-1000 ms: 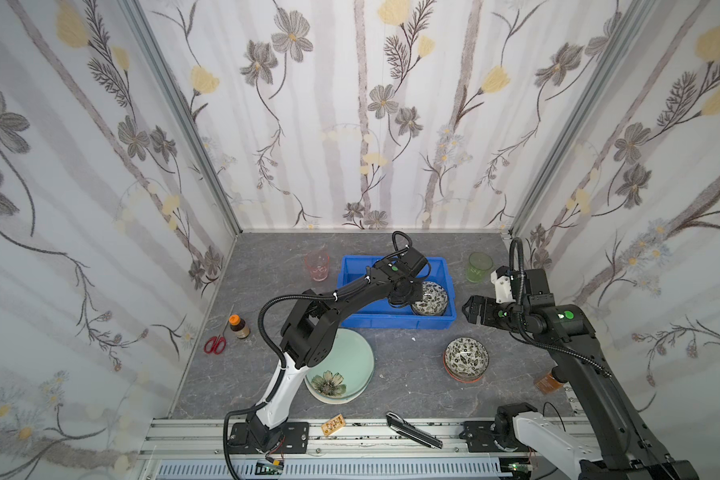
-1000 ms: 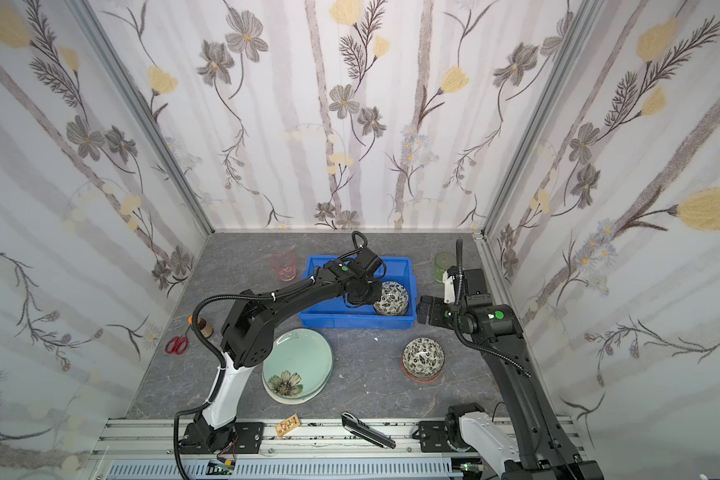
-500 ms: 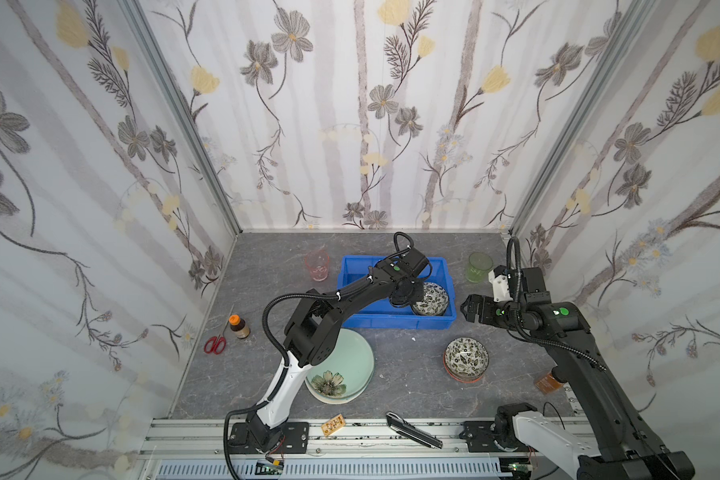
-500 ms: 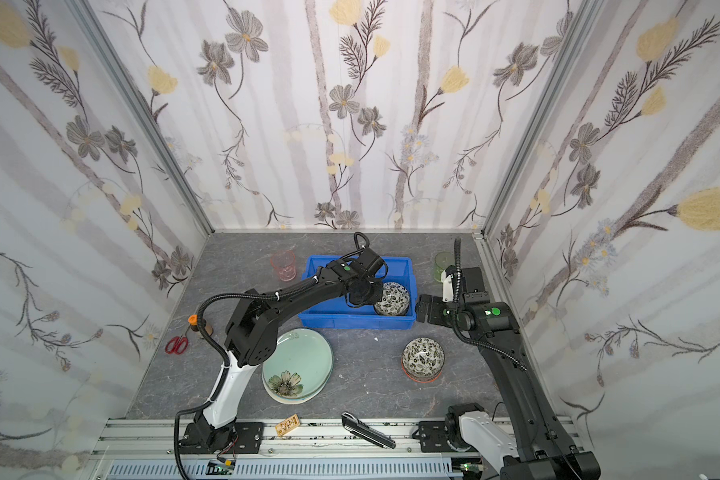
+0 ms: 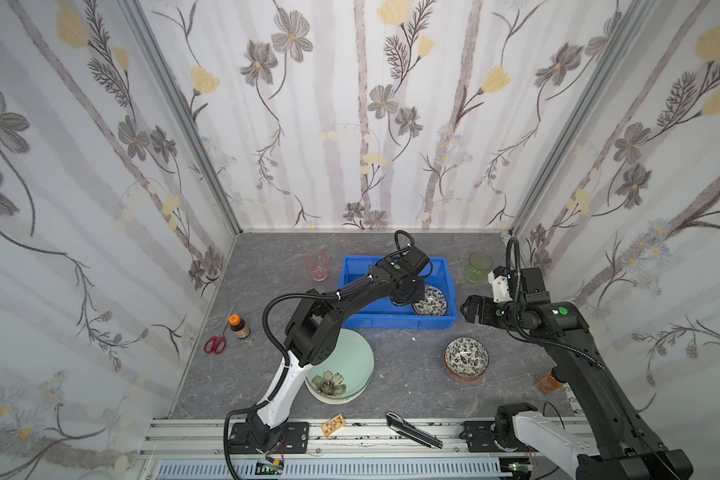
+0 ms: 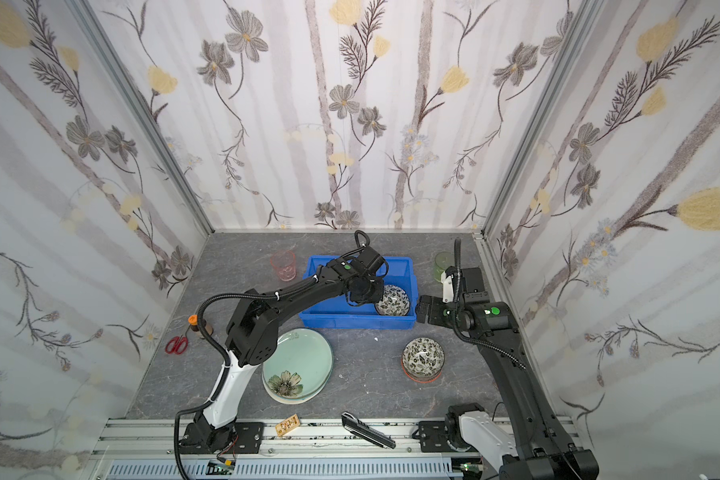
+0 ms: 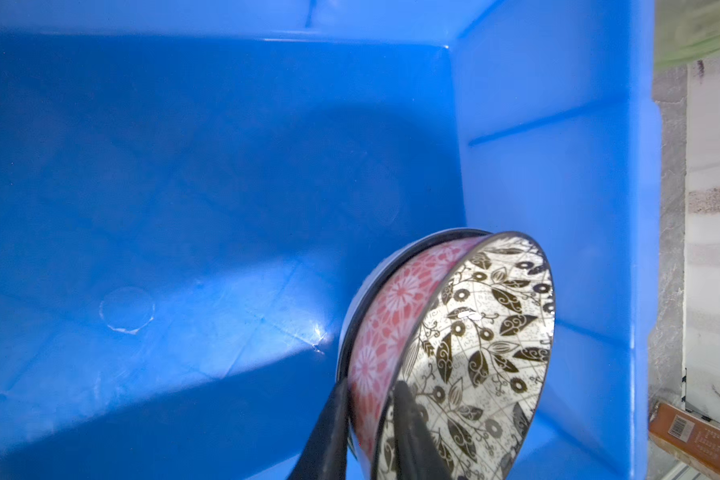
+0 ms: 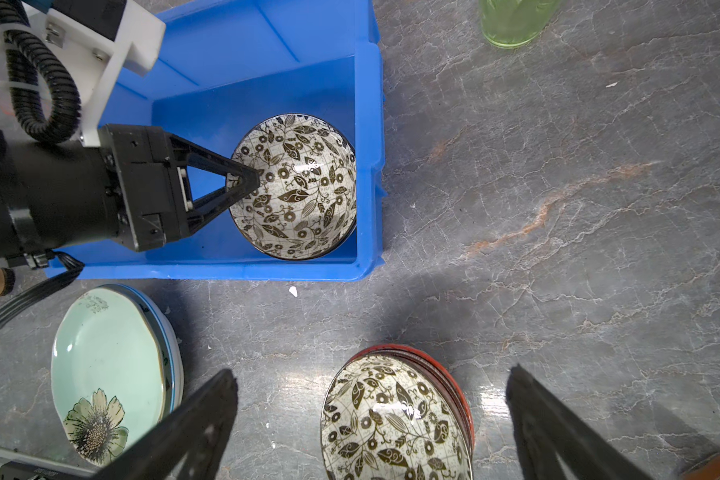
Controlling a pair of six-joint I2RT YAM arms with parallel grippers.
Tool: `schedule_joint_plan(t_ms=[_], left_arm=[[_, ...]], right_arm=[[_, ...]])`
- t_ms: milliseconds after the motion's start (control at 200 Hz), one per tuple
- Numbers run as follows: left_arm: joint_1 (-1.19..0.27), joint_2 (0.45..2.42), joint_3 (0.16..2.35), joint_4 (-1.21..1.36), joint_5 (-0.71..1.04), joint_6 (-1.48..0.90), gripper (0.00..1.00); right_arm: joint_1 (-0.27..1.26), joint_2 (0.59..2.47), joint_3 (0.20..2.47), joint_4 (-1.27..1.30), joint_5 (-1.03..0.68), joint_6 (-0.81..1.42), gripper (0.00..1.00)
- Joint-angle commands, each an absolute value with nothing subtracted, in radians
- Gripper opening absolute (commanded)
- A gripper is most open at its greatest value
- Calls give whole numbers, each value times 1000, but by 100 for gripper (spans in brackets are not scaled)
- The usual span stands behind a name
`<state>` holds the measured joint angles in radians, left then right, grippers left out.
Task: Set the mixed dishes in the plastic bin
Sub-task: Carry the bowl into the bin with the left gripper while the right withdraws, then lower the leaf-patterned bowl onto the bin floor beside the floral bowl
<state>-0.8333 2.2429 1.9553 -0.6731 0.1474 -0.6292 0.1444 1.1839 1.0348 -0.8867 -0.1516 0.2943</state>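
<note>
The blue plastic bin (image 5: 391,323) (image 6: 350,322) (image 7: 558,166) (image 8: 366,166) holds a black-and-white leaf-patterned bowl (image 5: 430,300) (image 6: 393,300) (image 7: 474,353) (image 8: 296,187) with a red outside, resting at its right end. My left gripper (image 5: 412,297) (image 6: 377,297) (image 7: 371,386) (image 8: 248,183) straddles that bowl's rim, one finger inside and one outside, slightly parted. My right gripper (image 5: 470,309) (image 6: 422,309) (image 8: 371,374) hangs open, right of the bin, above a second patterned bowl (image 5: 466,359) (image 6: 423,358) (image 8: 395,419) nested in an orange one (image 8: 454,390).
A pale green flower plate (image 5: 341,370) (image 6: 298,365) (image 8: 109,357) tops a stack before the bin. A pink tumbler (image 5: 317,266) (image 6: 283,265) stands left of the bin, a green tumbler (image 5: 479,267) (image 6: 443,264) (image 8: 512,20) right. Scissors (image 5: 215,344) and a brown bottle (image 5: 238,326) lie far left.
The left fingers have loosened on the bowl's rim, and the bowl stays in the bin. The right arm has barely moved.
</note>
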Motion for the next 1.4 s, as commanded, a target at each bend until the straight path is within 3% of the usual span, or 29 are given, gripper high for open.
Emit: schedule_joint_plan(t_ms=[0, 375, 1394], left_arm=[[-834, 2245, 1967, -671, 153, -631, 30], [-836, 2186, 1959, -684, 142, -635, 65], [-867, 2221, 1982, -683, 146, -646, 71]], right_arm=[[143, 1184, 1034, -844, -158, 285, 100], [137, 1174, 1034, -851, -161, 284, 100], [130, 1171, 1027, -858, -164, 282, 100]])
